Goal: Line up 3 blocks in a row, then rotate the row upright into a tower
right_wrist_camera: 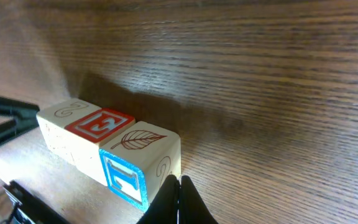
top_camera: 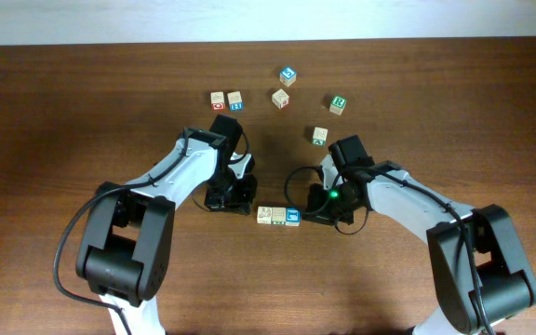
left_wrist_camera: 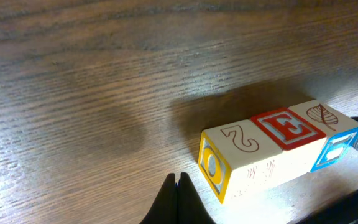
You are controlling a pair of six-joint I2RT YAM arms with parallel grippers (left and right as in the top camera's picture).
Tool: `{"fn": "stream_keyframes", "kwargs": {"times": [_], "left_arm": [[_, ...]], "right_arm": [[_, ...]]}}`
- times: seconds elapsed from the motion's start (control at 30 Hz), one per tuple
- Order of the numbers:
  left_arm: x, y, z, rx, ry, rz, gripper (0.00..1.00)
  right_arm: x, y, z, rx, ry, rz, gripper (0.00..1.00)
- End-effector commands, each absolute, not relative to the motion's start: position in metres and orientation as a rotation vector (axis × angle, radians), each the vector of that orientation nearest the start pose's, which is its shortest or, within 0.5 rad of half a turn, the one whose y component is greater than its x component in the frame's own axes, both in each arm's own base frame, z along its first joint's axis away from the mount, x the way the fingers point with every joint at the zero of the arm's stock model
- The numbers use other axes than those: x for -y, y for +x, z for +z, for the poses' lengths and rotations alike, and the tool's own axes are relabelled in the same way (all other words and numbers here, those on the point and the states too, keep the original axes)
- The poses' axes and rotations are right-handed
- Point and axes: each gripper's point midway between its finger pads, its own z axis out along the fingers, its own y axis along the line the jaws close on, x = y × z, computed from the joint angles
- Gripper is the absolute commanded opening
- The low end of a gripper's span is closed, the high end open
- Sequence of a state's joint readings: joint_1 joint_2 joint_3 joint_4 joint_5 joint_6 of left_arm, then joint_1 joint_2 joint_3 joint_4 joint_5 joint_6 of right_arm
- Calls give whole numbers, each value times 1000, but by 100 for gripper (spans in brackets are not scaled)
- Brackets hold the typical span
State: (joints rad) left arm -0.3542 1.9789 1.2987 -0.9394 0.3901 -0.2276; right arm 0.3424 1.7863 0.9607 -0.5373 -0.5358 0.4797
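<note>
Blocks point(top_camera: 278, 216): lying as one touching row on the counter point(top_camera: 63, 121), just ahead of the left gripper point(left_wrist_camera: 178, 182) and the right gripper point(right_wrist_camera: 179, 182), both jaws pressed together, pinching nothing, flanking the row's ends, rotating seemingly barely underway, finishing impossible to confirm.

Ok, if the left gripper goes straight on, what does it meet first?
Probably just the table: the shut left gripper points past the block row, whose yellow-faced end block sits close beside that line. Depth unclear.
</note>
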Motion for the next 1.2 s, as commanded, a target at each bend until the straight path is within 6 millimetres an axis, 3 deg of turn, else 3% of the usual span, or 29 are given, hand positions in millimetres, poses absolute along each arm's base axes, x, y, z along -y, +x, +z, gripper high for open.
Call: {"fn": "stream_keyframes", "kwargs": {"times": [0.0,0.47,1.03,1.17], "left_arm": [[186,297,17,-3238,220,-646,0],[205,289,19,-3225,308,-686,0],[206,290,19,-3223,295,-686,1],[196,302,12,-3203,256,-553,0]], "right_arm": [[-192,279,5,-3078,200,858,4],[-202,281,7,-3049,103,918,4],[-212,290,17,-2970,-63,991,4],[-211,288,16,-2978,-71,987,4]]}}
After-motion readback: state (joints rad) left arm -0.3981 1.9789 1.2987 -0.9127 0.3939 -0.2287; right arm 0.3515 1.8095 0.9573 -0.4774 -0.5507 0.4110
